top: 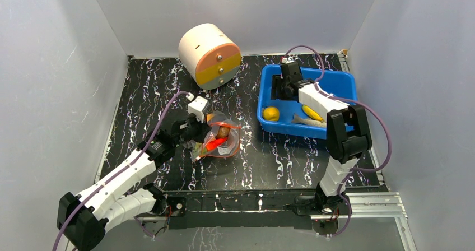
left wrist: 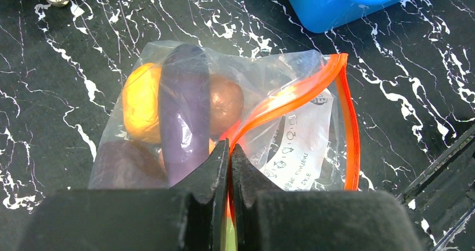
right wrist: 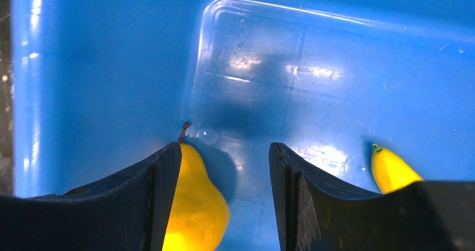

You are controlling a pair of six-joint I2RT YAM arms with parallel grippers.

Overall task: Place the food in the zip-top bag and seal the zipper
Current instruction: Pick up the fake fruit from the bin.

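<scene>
Left gripper (left wrist: 229,147): jaws closed tight, clamped on the zipper (left wrist: 291,97) where the red-orange strip runs in between the fingertips. The zip-top bag (top: 221,139) lies on the black marbled table (top: 269,161) left of centre, directly ahead of the left arm and well apart from the blue bin (top: 336,80). In the left wrist view the two sides of the strip stand apart in a loop beyond the fingers, so the mouth is not sealed. Contents seen through the clear film: a purple eggplant (left wrist: 185,111) lying lengthwise, an orange round piece (left wrist: 140,102) beside it, a brown round piece (left wrist: 227,102) on its other side, and a dark piece (left wrist: 126,164) low in the bag that cannot be identified. The overhead view also shows a red piece in the bag. Right gripper (right wrist: 224,150): jaws apart, gripping nothing, lowered inside the bin. A yellow pear-shaped piece (right wrist: 196,200) rests on the bin floor below one finger. A yellow banana (right wrist: 392,170) lies on the floor outside the other finger. A cream-and-orange cylinder (top: 210,55) lies on its side at the far edge of the table.
</scene>
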